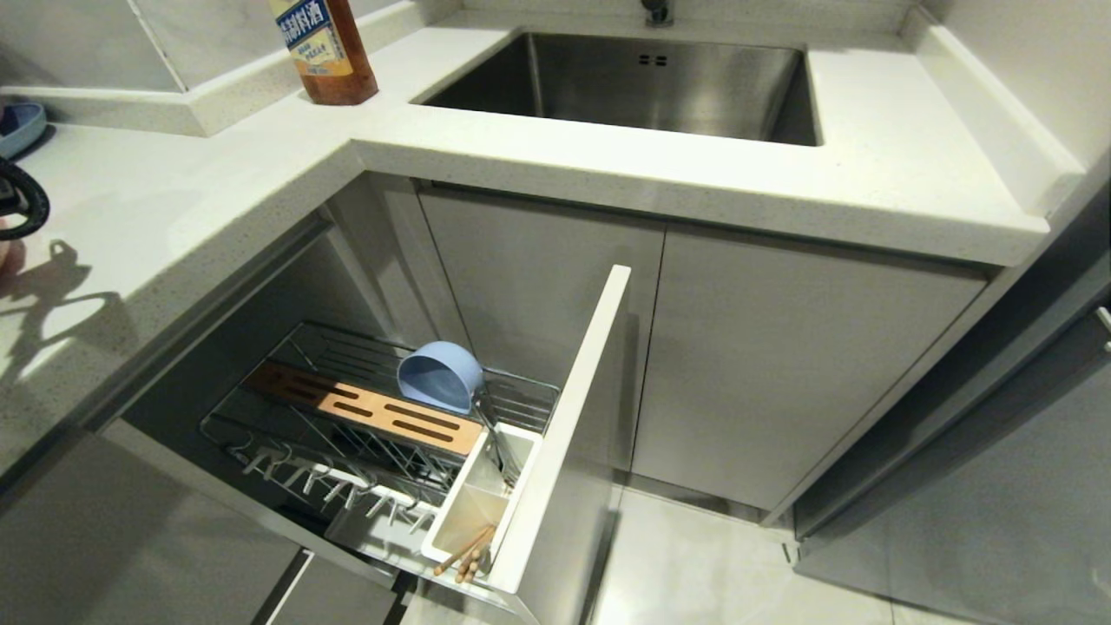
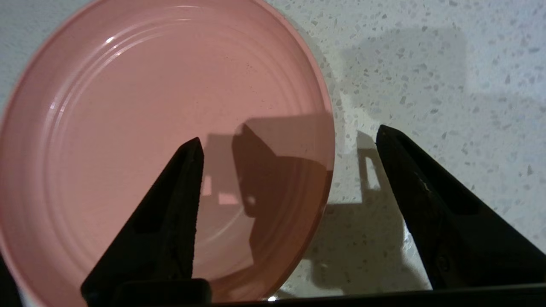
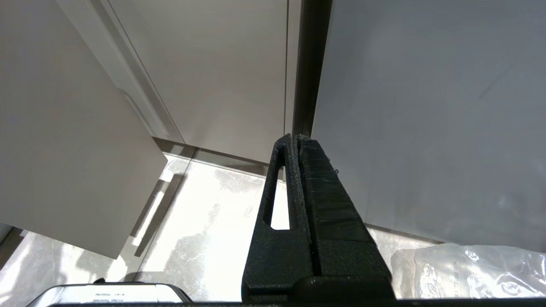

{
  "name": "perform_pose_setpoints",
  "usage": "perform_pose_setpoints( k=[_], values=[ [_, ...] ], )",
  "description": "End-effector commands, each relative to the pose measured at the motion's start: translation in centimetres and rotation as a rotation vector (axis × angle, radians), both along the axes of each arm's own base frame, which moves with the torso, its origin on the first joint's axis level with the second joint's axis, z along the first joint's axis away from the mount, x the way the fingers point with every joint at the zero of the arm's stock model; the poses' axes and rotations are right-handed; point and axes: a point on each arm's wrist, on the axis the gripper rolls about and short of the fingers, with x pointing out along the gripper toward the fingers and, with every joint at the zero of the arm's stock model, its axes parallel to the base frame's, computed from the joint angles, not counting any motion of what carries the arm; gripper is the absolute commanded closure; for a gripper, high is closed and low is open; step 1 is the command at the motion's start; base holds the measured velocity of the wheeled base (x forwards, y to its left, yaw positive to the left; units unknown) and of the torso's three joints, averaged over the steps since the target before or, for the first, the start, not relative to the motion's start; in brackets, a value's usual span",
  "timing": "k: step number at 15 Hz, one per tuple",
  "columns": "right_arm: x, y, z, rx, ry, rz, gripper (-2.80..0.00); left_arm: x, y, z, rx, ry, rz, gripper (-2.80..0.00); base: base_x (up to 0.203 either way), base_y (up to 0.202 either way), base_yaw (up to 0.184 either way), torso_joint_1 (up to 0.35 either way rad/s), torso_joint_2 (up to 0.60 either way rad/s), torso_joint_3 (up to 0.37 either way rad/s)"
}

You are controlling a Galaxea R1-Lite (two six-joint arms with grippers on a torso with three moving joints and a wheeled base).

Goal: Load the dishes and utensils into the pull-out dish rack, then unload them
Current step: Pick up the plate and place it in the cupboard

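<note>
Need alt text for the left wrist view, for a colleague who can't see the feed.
The left hand hangs open over the pink plate, which lies flat on the speckled white counter. One finger is over the plate, the other over bare counter past its rim; nothing sits between them. The hand's shadow falls across the plate's edge.

Home kitchen: sink (image 1: 660, 82), worktop (image 1: 868, 165)

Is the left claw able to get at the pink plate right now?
Probably yes: the left claw stands open right over the pink plate's edge on the counter, nothing between them.
</note>
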Motion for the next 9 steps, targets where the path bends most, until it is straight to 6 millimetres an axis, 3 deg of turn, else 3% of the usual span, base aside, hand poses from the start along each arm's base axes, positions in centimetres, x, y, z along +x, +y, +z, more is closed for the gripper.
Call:
perform_pose_setpoints(
  k=[1, 9],
  values=[
    [0.0, 0.0, 0.0, -0.001, 0.001, 0.000, 0.00, 0.3, 0.2, -0.3, -0.010, 0.006, 0.006, -2.80, 0.000, 0.000, 0.000, 0.000, 0.00, 0.000],
    [0.0, 0.0, 0.0, 0.000, 0.002, 0.000, 0.00, 1.0, 1.4, -1.0, -0.045, 0.019, 0.000, -2.80, 0.000, 0.000, 0.000, 0.000, 0.00, 0.000]
  ],
)
